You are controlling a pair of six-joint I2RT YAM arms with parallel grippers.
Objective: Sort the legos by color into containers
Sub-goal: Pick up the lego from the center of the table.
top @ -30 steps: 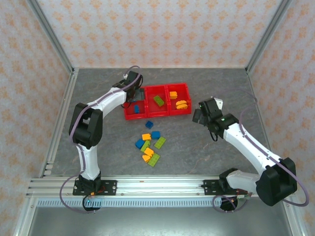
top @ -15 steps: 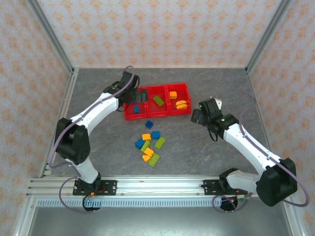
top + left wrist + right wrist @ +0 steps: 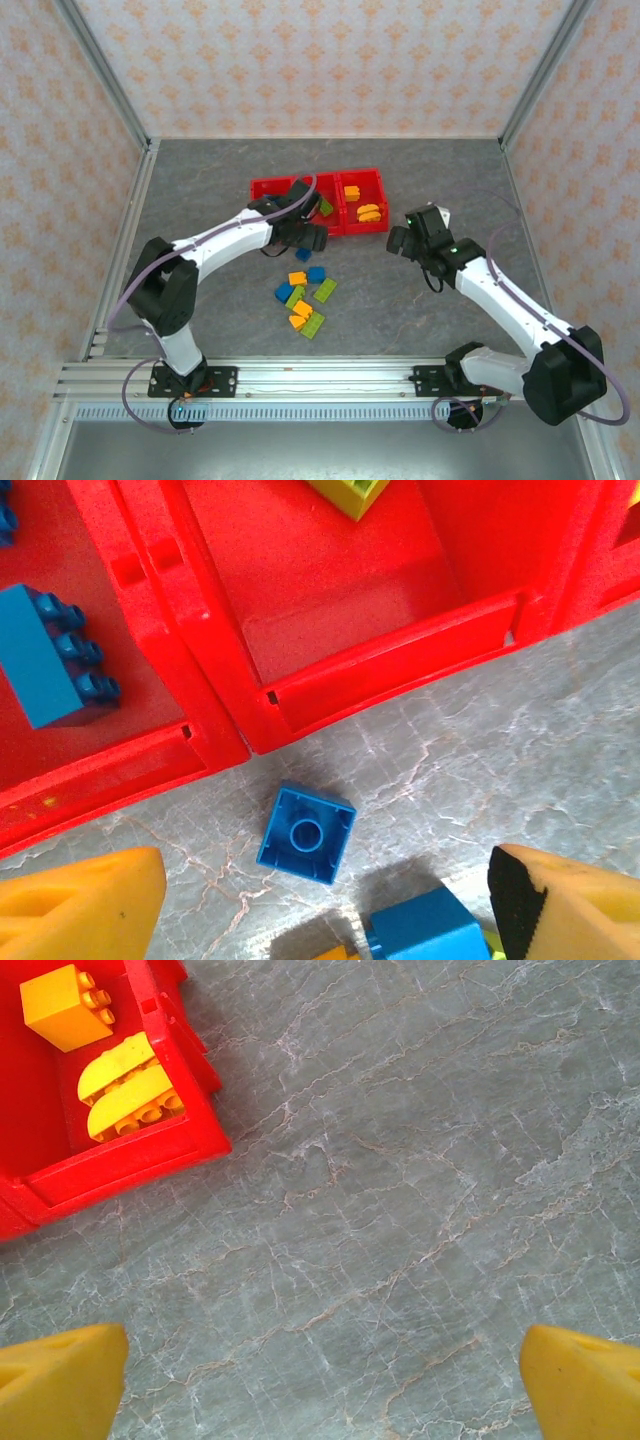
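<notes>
Three joined red bins (image 3: 262,186) stand mid-table. The left bin (image 3: 95,770) holds two blue bricks (image 3: 50,655), the middle one (image 3: 390,655) a green brick (image 3: 350,492), and the right one (image 3: 130,1165) orange-yellow bricks (image 3: 125,1085). My left gripper (image 3: 306,240) hangs open just in front of the bins, over an upside-down blue brick (image 3: 305,833) that lies on the table between its fingers (image 3: 80,905). A second blue brick (image 3: 420,930) lies beside it. My right gripper (image 3: 403,240) is open above bare table, right of the bins, with nothing between its fingertips (image 3: 585,1380).
A loose pile of blue, green and orange-yellow bricks (image 3: 305,297) lies in front of the bins, near the table's middle. Metal frame posts and patterned walls enclose the grey marbled table (image 3: 200,180).
My left arm has swung from over the left bin, forward and to the right, to the table in front of the bins above a blue brick. The right arm has barely moved.
</notes>
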